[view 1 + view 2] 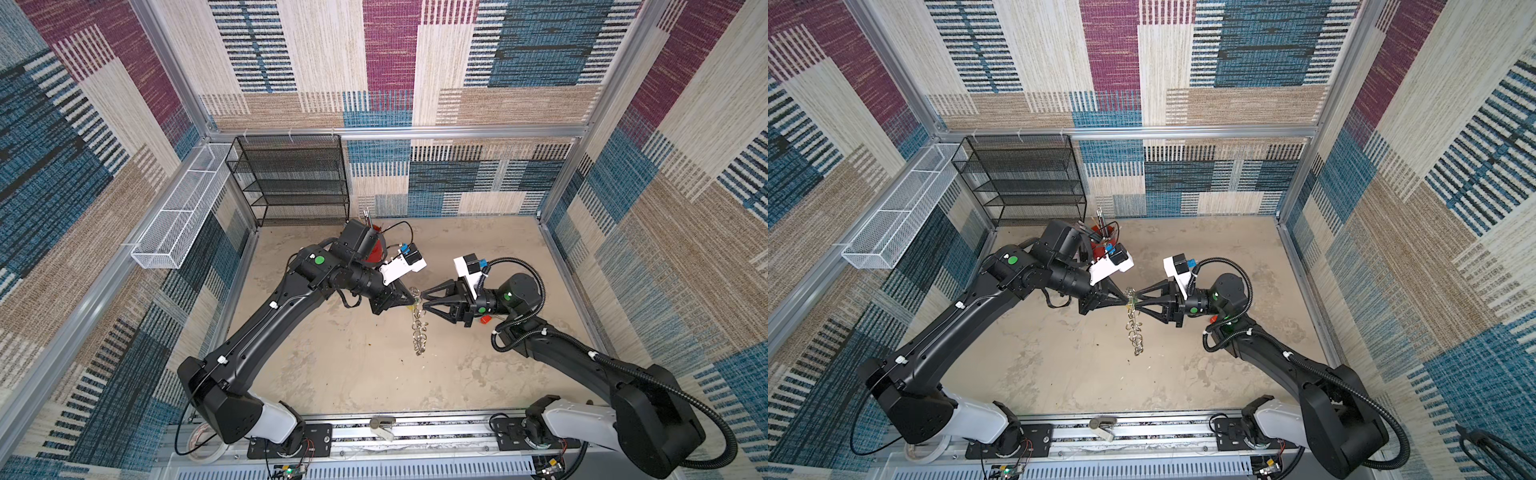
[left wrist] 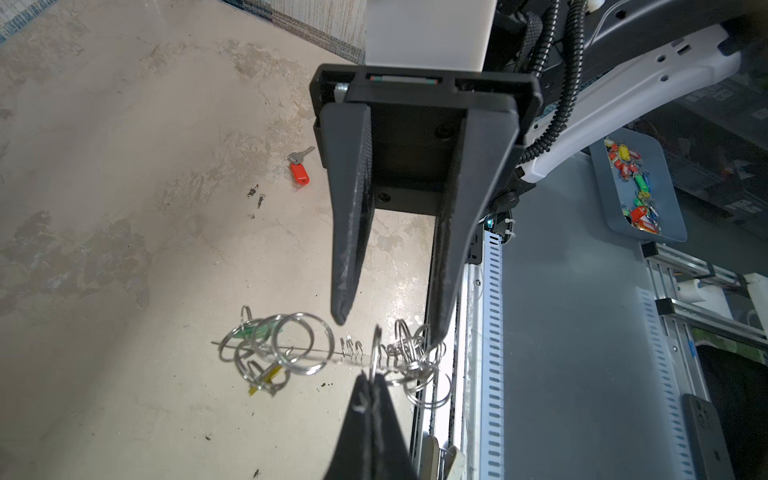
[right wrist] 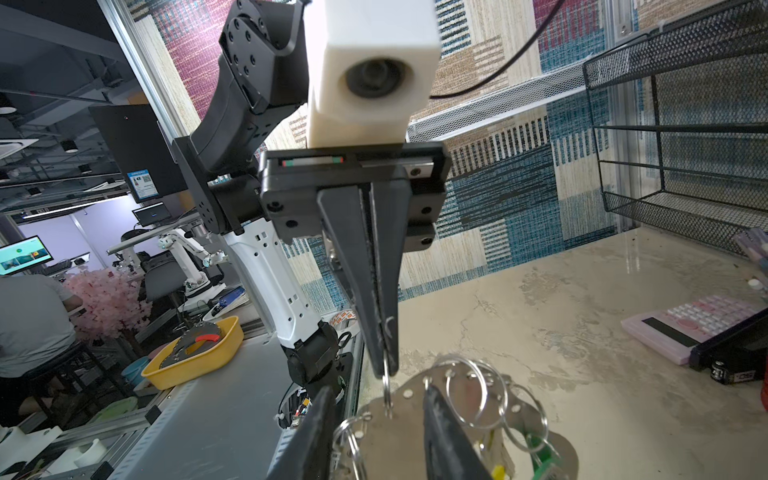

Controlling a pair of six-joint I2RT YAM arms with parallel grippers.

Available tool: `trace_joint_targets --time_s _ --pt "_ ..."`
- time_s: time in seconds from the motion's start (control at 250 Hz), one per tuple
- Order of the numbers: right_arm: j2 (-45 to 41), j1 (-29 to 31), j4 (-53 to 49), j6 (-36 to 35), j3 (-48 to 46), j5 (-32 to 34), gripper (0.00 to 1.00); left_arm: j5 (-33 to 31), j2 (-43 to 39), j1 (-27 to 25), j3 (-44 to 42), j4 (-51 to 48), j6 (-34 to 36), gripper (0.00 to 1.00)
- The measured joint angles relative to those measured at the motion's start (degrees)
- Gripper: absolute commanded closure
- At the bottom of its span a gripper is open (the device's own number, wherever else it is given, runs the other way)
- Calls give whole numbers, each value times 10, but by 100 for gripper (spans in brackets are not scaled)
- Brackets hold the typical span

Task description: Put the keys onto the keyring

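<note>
My left gripper (image 3: 384, 368) is pinched tight on one split ring (image 3: 385, 390) at the edge of the keyring (image 3: 395, 440) — the whole band hangs off that ring, raised over the table (image 2: 124, 145) between my two arms. I can't tell whether its low end touches down. My right gripper (image 2: 390, 326) has its fingers apart, tips straddling the band's edge just beside the left pinch, and I see no contact. My read on handling: the band looks thin, stiff and light, but hung from a single ring it will pivot and swing. The rings are loose, smooth wire, so they'd likely slip off a pad. The better hold is flat across the band's faces, not on a ring. The rings look springy, so threading means prying a coil open. The red-tagged key (image 2: 298, 168) lies flat on the table, well apart from the band and close under my right arm. I'd take it by the plastic tag — thicker and grippier than the blade. Count: one keyring, with rings too many and too overlapped to count. I see three keys in the cell: one red, loose, plus one green tag (image 3: 544, 461) and one yellow tag (image 3: 497, 471) already on rings. A tray (image 2: 665, 235) outside the cell holds a heap more, too jumbled to count.
</note>
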Motion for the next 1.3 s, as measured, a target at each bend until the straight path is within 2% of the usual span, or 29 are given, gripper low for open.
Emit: trace_joint_targets --time_s 0.184,0.428,0.592,0.648,0.884,1.124,1.232,1.3 --pt "4 0 -2 -2 0 1 69 -4 21 -5 26 -26 13 100" --pt "14 0 -2 -2 3 1 81 -11 35 -10 44 -50 25 100" --pt "16 0 -1 -2 3 1 93 -12 38 -10 49 -54 30 100" --pt "16 0 -1 -2 3 0 100 -13 40 -10 51 -56 30 100" --pt "14 0 9 -3 -3 1 100 -12 42 -10 52 -55 29 100" --pt "11 0 19 3 -12 10 100 8 -7 0 -29 23 -5 81" --pt "11 0 22 7 -12 13 100 35 -55 23 -100 89 -47 71" --pt "10 0 24 12 -12 15 100 51 -94 40 -155 144 -79 61"
